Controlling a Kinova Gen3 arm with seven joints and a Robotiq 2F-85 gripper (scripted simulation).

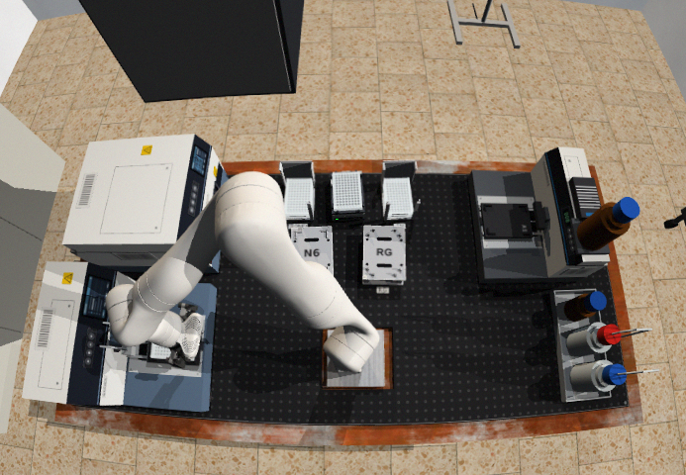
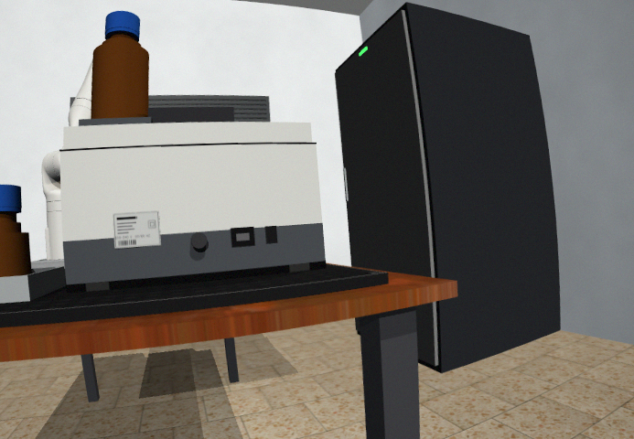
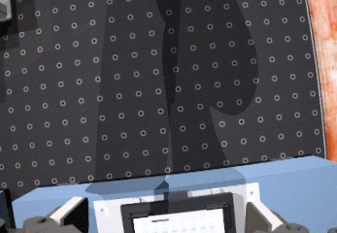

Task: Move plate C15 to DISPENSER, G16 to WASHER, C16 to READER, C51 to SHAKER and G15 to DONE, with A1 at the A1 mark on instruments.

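My gripper (image 1: 178, 342) (image 3: 166, 217) is open and empty. It hangs over the blue stage (image 1: 163, 386) (image 3: 292, 182) of the front-left instrument (image 1: 54, 330). A white well plate (image 1: 159, 350) (image 3: 181, 224) lies in that stage's dark nest, between my two fingers in the wrist view and below them. I cannot read its label. At the back, white plates lie in two deep racks (image 1: 297, 197) (image 1: 398, 197), and one more plate (image 1: 346, 190) lies on a station between them. The nests N6 (image 1: 311, 246) and RG (image 1: 383, 251) carry no plate. The exterior view shows only part of my arm (image 2: 53, 207).
A large white instrument (image 1: 130, 190) stands at the back left. The right-hand instrument (image 1: 562, 207) (image 2: 188, 197) has an empty dark nest (image 1: 505, 221). Brown bottles (image 1: 607, 221) (image 2: 119, 67) and a tube rack (image 1: 590, 346) stand at the right. The deck's front edge (image 3: 331, 73) is close.
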